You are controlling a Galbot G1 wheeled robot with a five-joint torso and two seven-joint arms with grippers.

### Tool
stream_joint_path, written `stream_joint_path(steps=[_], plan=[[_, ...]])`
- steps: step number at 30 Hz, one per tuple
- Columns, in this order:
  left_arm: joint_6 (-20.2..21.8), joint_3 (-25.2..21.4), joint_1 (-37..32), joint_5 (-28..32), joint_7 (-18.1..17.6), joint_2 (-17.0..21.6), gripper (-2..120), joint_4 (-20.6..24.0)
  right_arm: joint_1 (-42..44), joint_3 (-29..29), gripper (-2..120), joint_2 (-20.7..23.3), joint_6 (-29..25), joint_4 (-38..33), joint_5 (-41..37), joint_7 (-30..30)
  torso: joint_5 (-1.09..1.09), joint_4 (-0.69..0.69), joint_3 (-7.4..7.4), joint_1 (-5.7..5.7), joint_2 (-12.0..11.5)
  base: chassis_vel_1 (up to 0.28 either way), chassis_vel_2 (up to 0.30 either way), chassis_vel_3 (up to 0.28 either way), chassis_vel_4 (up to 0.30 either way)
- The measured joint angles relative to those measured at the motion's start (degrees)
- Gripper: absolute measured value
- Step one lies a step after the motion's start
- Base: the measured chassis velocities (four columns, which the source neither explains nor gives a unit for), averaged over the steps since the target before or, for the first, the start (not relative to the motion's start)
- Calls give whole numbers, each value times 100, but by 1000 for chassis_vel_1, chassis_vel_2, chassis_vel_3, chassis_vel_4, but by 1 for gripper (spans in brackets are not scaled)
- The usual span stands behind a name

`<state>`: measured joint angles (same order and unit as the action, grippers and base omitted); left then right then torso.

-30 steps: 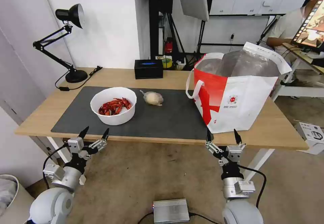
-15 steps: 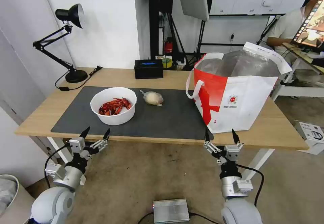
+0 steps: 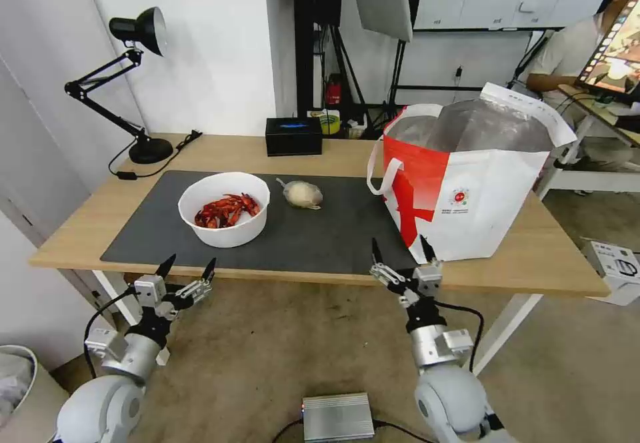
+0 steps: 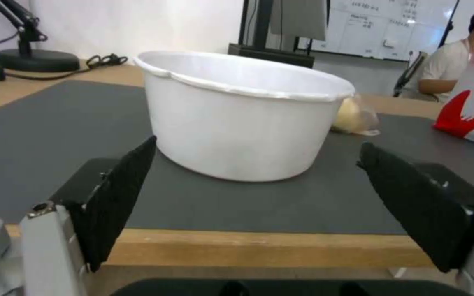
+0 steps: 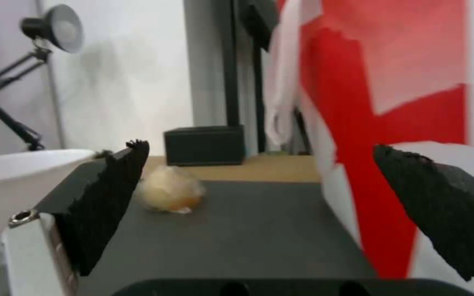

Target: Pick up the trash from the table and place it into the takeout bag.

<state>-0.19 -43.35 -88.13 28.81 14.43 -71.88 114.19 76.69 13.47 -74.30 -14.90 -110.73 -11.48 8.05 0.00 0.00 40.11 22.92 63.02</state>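
The right claw [image 3: 401, 256], fingers spread and empty, hovers at the near edge of the surface [image 3: 547, 256], beside the takeout bag [image 3: 467, 183]. Left of the bag lie the small clear bag [image 3: 302, 194] and white bowl [image 3: 225, 208]; the left claw [image 3: 187, 266], spread, waits before the bowl.

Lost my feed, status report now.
Both grippers, left and right, open at table edge. Bowl and small bag on mat, takeout bag open. Path clear.

Bowl [image 3: 225, 209] left on the mat [image 3: 320, 236], small bag [image 3: 303, 195] mid-mat, takeout bag [image 3: 467, 189] at right, box [image 3: 293, 136] behind.
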Motion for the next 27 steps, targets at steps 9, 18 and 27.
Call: stream_joint_path(steps=[9, 18, 27], plan=[[-72, -194, -130, 0, 88, -75, 100, 100, -889, -401, 100, 78, 49, 488, -269, -55, 0, 0, 0, 0, 0, 0, 0, 0, 0], [-52, -140, -3, -19, 106, -81, 100, -77, -2137, -831, 100, 106, 125, 1474, -613, -97, 0, 0, 0, 1, -1, 0, 0, 0, 0], [-51, -130, 39, -24, 145, -75, 100, -196, -3061, -1349, 100, -105, 171, 2366, -739, -132, 0, 1, 0, 0, 0, 0, 0, 0, 0]])
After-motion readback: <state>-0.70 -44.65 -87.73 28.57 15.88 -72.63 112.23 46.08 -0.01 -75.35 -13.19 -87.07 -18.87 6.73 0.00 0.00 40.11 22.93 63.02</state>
